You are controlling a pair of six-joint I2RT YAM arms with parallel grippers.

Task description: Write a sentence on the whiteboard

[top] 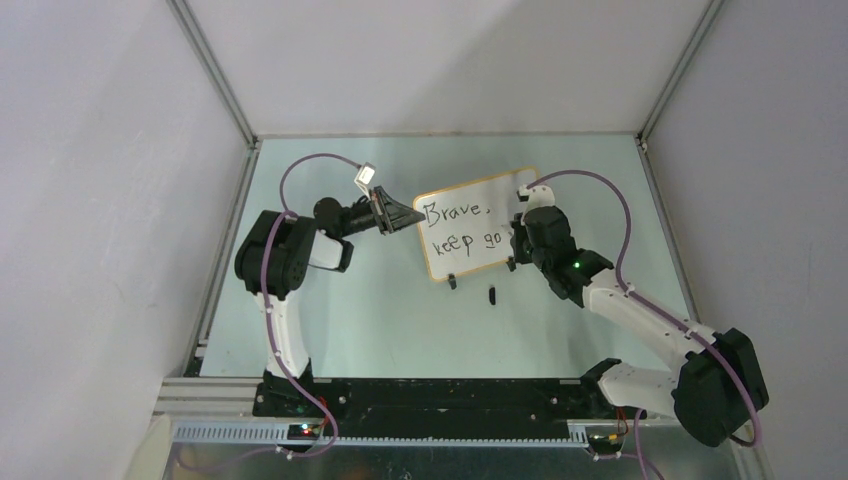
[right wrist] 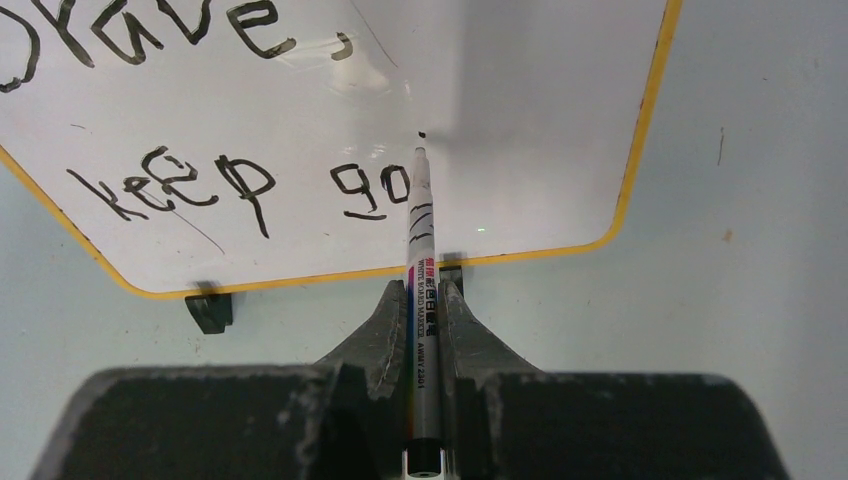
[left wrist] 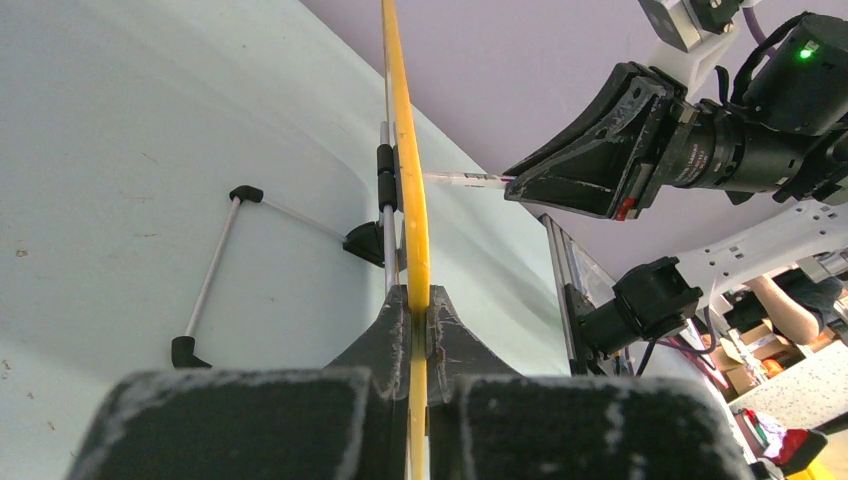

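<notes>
Top view: I see small white orange-framed whiteboard (top: 478, 222) standing on black feet mid-table, black handwritten sentence (top: 457, 228) reading "Brave, keep go".
Left wrist: left gripper (left wrist: 418, 300) clamped on whiteboard edge.
Right wrist: right gripper (right wrist: 424, 295) pinching slim grey marker pen (right wrist: 421, 240), tip just right of "go".

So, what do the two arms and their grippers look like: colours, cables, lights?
The left arm and right arm have white links and bulky black joints; a purple cable loops along each. The right one shows a green light. The left gripper and right gripper have black, wedge-shaped, scuffed fingers.
</notes>
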